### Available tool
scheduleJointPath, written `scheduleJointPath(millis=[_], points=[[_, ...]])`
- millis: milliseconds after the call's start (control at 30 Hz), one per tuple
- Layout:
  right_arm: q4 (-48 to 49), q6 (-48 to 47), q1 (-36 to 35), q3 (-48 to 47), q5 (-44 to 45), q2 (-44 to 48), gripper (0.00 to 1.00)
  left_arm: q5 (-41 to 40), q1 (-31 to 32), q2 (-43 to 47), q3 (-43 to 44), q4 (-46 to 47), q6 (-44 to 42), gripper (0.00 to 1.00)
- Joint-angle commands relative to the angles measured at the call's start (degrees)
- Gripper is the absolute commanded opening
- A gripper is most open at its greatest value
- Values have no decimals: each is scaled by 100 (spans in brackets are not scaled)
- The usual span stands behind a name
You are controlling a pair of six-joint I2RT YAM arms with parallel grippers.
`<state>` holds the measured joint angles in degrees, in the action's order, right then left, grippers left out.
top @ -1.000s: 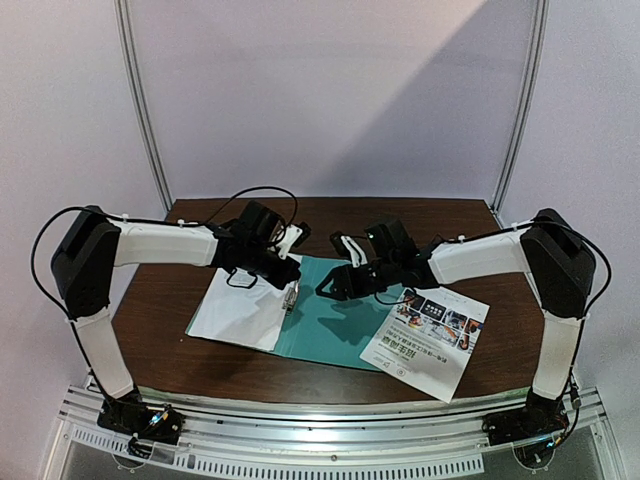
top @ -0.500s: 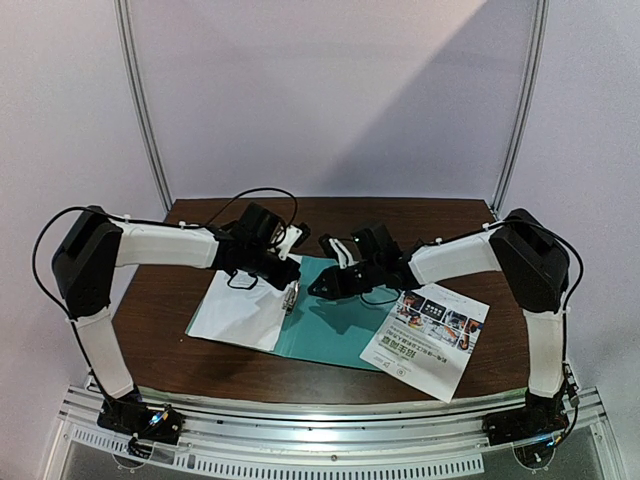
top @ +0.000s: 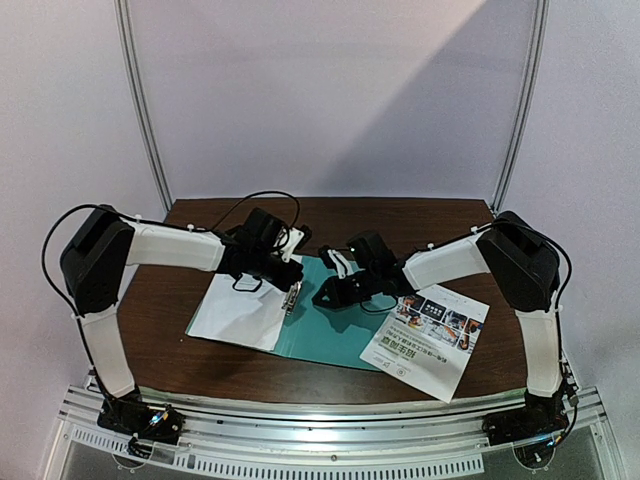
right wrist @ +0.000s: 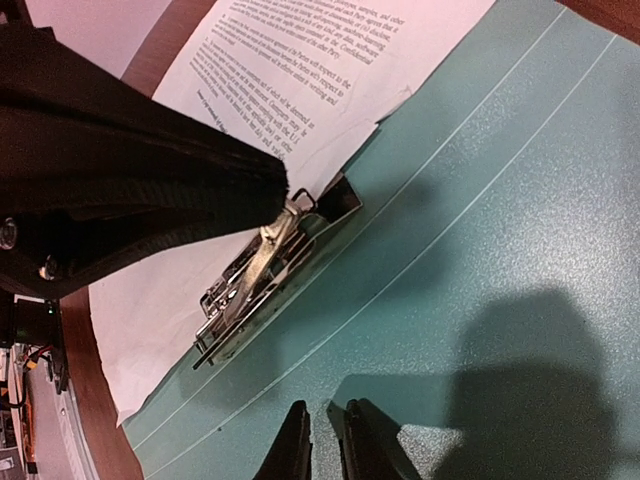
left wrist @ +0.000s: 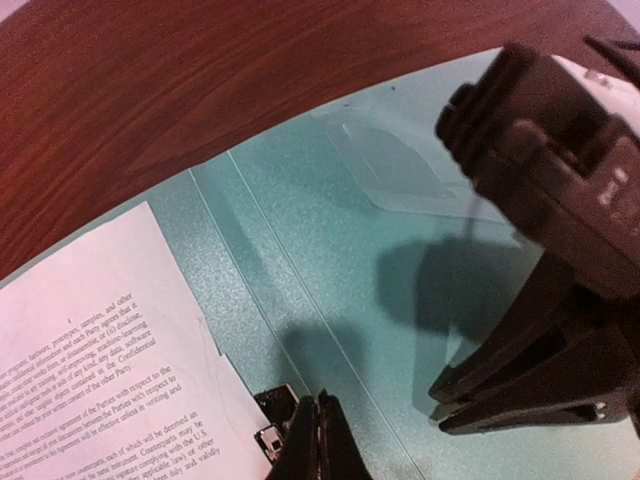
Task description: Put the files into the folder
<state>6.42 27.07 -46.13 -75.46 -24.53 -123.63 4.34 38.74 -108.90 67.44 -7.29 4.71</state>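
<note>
The teal folder [top: 335, 325] lies open on the table. Its metal clip [top: 289, 298] sits at the spine, with the lever raised in the right wrist view [right wrist: 262, 262]. The text sheet [top: 235, 312] lies on the folder's left side, its edge by the clip [left wrist: 272, 428]. The colour sheet [top: 428, 340] overlaps the folder's right edge. My left gripper [top: 291, 288] is shut, its tips [left wrist: 320, 440] at the clip's lever; whether they pinch it is hidden. My right gripper [top: 322, 296] hovers low over the bare folder [right wrist: 500, 200], with the jaws [right wrist: 322, 428] almost together and empty.
The brown table [top: 160, 300] carries the folder and sheets. The two grippers are close together over the spine, and the right one shows in the left wrist view [left wrist: 445, 400]. A clear pocket [left wrist: 400, 170] lies on the folder's inner face. Metal frame rails stand behind.
My right gripper has moved left and down across the folder toward the clip. My left gripper has stayed at the clip.
</note>
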Motion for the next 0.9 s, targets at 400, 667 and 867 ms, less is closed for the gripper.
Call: scheduleJointPath(millis=[400,667,867], points=[[-458,-144,-29,-118,214,-335,11,-864,-86,-382,-284,-706,120,0],[-505,-132,-31,-128,203,-388,11,-1053,-86,-521,-236,-775,207,0],[-483,-102,-32,-127,178,-433,11,-1087,-77,-599,-256,-785,248,0]])
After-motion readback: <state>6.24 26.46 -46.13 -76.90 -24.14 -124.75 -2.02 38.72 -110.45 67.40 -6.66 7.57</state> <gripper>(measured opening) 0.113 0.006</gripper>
